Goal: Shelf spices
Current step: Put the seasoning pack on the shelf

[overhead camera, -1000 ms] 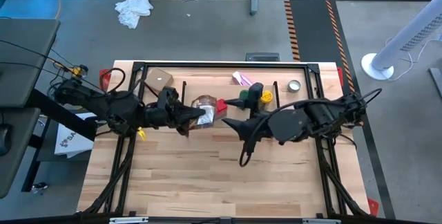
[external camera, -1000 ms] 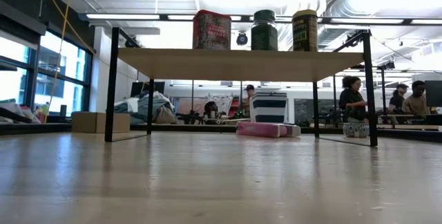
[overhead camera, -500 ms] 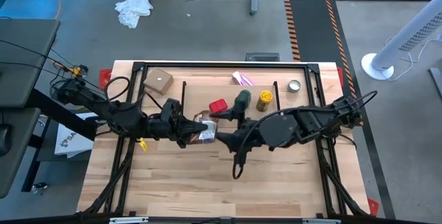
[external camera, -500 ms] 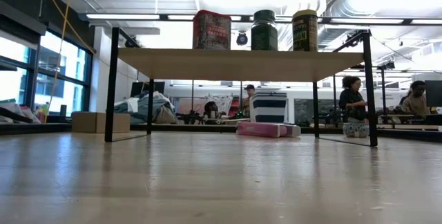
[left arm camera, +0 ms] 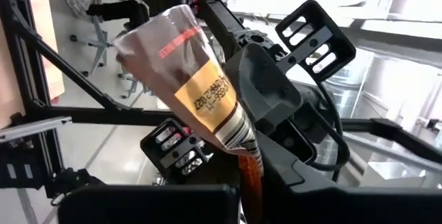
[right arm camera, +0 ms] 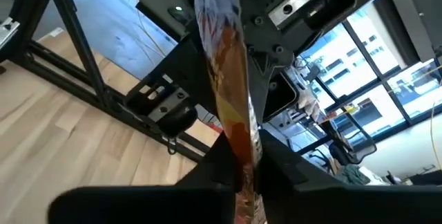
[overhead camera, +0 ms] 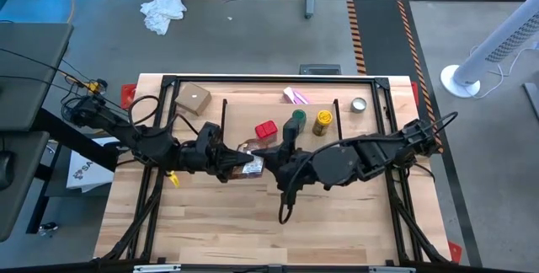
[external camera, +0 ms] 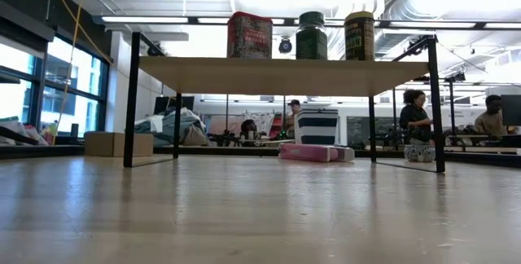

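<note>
While the shelf (overhead camera: 354,117) stands across the far half of the table (overhead camera: 253,231) with the red box (overhead camera: 266,129), the green-lidded jar (overhead camera: 297,120) and the yellow jar (overhead camera: 322,122) lined up on its plank, the fourth spice, the flat packet (overhead camera: 250,166), hangs in the air just in front of the shelf's near edge, left of the table's middle.

In the level view across the table the same three containers stand on the plank top (external camera: 281,75), with no packet among them.

Both arms meet at the packet. The left gripper (overhead camera: 234,164) comes in from the left, the right gripper (overhead camera: 268,160) from the right, so the packet's long axis lies between them, roughly left to right.

In the left wrist view the packet (left arm camera: 195,94) rises out of the left arm's closed fingers, its free end reaching toward the other arm. In the right wrist view the packet (right arm camera: 228,79) also runs down between the right arm's fingers, which appear pinched on it.

This looks like a handover, both jaws gripping the packet at once. The shelf lies farther back, and the right arm is the nearer to the row of jars.
</note>
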You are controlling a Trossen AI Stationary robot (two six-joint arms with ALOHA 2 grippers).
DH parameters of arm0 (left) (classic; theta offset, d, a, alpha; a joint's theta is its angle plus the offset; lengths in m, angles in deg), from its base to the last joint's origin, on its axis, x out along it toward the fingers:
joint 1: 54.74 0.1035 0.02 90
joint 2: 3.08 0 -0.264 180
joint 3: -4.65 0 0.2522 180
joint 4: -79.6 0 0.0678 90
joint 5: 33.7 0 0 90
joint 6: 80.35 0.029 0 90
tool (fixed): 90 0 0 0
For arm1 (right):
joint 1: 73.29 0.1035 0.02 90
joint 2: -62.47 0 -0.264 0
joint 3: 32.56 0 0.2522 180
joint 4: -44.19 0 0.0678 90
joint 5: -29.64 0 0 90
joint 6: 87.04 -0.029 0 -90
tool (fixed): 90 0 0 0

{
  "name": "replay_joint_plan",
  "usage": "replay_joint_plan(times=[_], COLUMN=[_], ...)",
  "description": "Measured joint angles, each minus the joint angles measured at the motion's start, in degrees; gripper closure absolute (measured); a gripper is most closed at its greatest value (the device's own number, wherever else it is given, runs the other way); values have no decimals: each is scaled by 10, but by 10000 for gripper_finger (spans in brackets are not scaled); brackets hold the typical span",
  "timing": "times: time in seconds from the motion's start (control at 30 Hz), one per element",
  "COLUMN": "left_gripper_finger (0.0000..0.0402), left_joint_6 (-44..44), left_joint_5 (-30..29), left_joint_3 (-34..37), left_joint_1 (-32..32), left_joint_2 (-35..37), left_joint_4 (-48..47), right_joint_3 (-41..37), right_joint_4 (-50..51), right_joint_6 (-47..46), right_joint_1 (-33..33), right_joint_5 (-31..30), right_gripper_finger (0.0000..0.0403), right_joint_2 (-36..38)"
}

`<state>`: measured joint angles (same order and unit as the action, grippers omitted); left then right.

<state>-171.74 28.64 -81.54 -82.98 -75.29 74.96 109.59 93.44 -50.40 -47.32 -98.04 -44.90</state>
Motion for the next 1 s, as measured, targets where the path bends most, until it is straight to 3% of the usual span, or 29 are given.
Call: replay_joint_plan(times=[0.37,0.57,0.73,0.9,1.0], left_gripper_finger=[333,296,270,249,238], left_joint_6=[75,114,202,301,350], left_joint_5=[-8,-7,-17,-56,-77], left_joint_3=[-1,1,0,0,0], left_joint_1=[1,1,-2,-27,-61], left_joint_2=[28,57,102,138,148], left_joint_4=[-60,-137,-199,-201,-217], right_joint_3=[30,66,51,49,49], right_joint_4=[47,119,135,147,136], right_joint_6=[-24,-118,-261,-321,-344], right_joint_1=[22,18,12,6,-2], right_joint_5=[-73,-74,22,162,192], right_gripper_finger=[386,387,388,388,388], right_joint_2=[5,12,34,28,22])
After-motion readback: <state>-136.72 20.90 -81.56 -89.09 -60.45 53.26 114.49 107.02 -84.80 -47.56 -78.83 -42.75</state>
